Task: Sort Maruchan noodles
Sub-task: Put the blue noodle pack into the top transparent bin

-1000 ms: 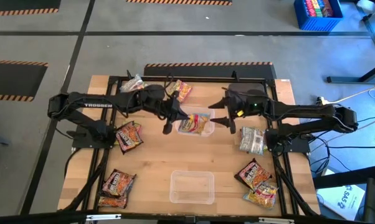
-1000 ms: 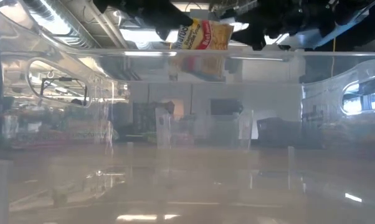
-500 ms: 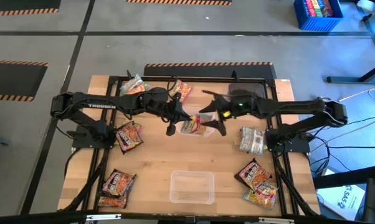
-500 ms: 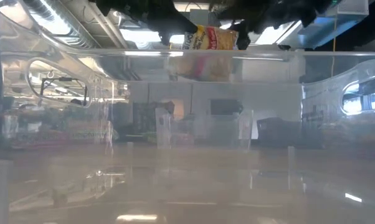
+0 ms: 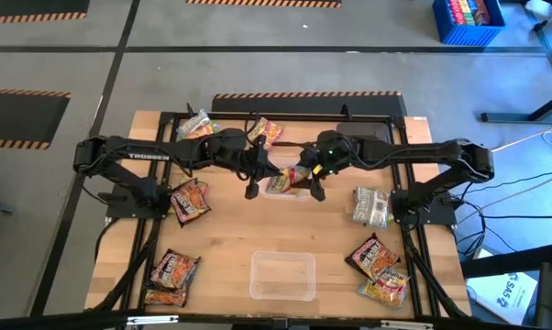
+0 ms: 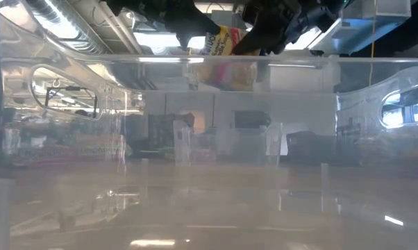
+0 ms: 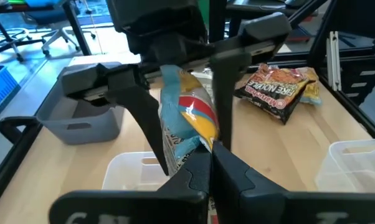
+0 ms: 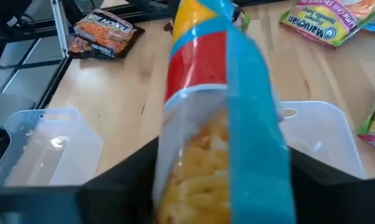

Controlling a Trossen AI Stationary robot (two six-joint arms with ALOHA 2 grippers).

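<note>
One Maruchan noodles packet (image 7: pixel 189 118), pale blue with red and yellow bands, hangs in the air over the middle of the table, above a clear tub (image 7: pixel 130 169). My left gripper (image 5: pixel 263 174) reaches in from the table's left and is shut on it. My right gripper (image 5: pixel 306 181) comes from the table's right. Its fingers (image 7: pixel 144 121) stand open on either side of the same packet (image 8: pixel 220 124). In the low view the packet (image 6: pixel 226 42) shows high up between both dark grippers. Other packets lie flat on the wood. My left gripper pinches the packet's near end (image 7: pixel 199 144) between its two shut fingers, coming from the table's left and slanting slightly down. The packet stands out beyond the fingertips, lifted clear of the tub and the table. My right gripper's fingers flank the packet's two sides (image 8: pixel 262 162); whether they touch it I cannot tell.
Maroon packets lie at the left (image 5: pixel 190 199), near left (image 5: pixel 173 269) and near right (image 5: pixel 372 255). A pale packet (image 5: pixel 370 205) lies by the right arm, and two more at the far edge (image 5: pixel 265 133) (image 5: pixel 195 124). A second clear tub (image 5: pixel 282 275) stands near the front edge.
My right gripper has moved toward the table's left up to the held packet, tipped further downward, and drawn its fingers closer together around it. The left gripper has kept the packet in the air in the same place.
</note>
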